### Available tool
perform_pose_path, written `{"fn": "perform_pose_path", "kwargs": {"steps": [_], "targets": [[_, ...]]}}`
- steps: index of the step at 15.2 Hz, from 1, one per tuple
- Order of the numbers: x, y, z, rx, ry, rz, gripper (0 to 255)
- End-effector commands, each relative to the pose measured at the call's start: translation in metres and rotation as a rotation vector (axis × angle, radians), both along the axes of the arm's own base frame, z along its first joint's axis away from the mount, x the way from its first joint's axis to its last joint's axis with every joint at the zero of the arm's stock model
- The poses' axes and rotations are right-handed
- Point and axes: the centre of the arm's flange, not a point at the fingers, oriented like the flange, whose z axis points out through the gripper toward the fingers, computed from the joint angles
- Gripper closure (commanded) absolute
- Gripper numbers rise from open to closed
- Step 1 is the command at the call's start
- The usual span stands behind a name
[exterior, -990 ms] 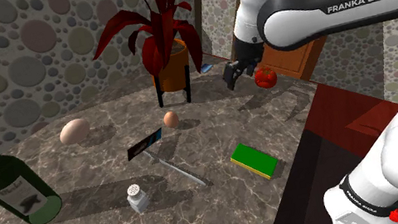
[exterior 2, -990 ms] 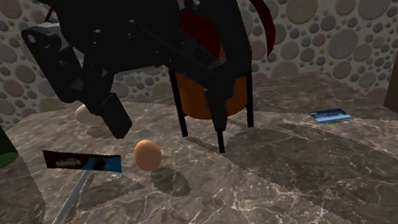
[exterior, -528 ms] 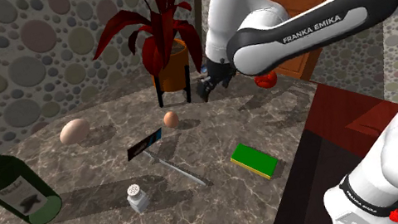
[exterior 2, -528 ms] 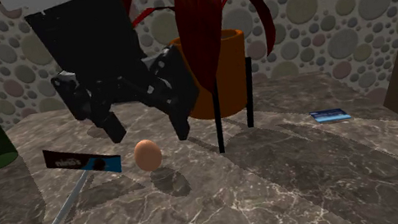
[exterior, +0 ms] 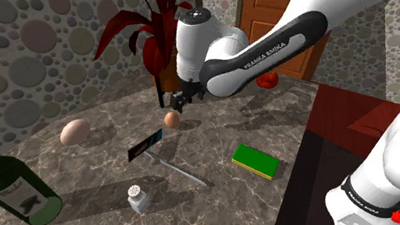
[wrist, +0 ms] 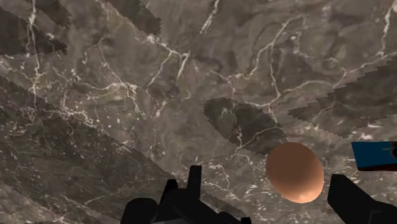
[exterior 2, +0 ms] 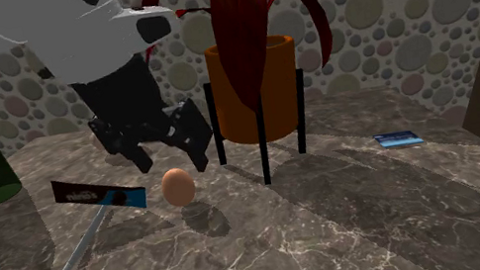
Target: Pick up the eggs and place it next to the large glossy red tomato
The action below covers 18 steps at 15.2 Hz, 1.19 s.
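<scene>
**Approach phase of the pick.** The gripper (exterior 2: 174, 161) hangs just above the marble counter (exterior 2: 345, 232). Its two black fingers are spread wide, with nothing clasped between them. The brown egg (exterior 2: 177, 186) lies on the counter directly below the gap, close to the fingertips but apart from them. In the wrist view it sits between the fingers, nearer one than the other, and neither touches it.

A larger pale egg (exterior: 75, 131) lies well apart from the gripper, toward the shoulder view's left. The hand is aimed at the brown one, so that is taken as the task's egg. The red tomato (exterior: 269, 79), which marks the goal, is well away from the gripper toward the shoulder view's right, partly hidden behind the forearm. Its edge also shows at the second exterior view's lower right corner.

Just behind the gripper stands the orange plant pot (exterior 2: 256, 91) on its black stand. A dark card (exterior 2: 97, 194) lies just beside the egg, and a blue card (exterior 2: 398, 139) lies farther off, beyond the stand.

**Judged step:** alignment over the egg, with the grasp not yet made. The next move calls for three things:

- a small sideways correction to centre the egg in the gap;
- a short descent until the fingertips flank its widest part;
- a gentle closing.

A smooth, round egg is likely to roll or slip out if one finger arrives first. The dark card and the stand's legs leave little room for error.
</scene>
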Motion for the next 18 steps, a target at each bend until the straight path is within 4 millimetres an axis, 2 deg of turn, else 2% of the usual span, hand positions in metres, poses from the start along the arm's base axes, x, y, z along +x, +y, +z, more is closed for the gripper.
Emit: {"fn": "perform_pose_path", "kwargs": {"steps": [1,6,13,18], "targets": [[0.015,0.015,-0.014,0.0,-0.015,-0.006,0],[0.055,0.05,-0.045,-0.001,-0.049,-0.02,0],[0.066,0.046,-0.08,-0.001,-0.049,-0.02,0],[0.066,0.045,-0.083,-0.001,-0.049,-0.02,0]]}}
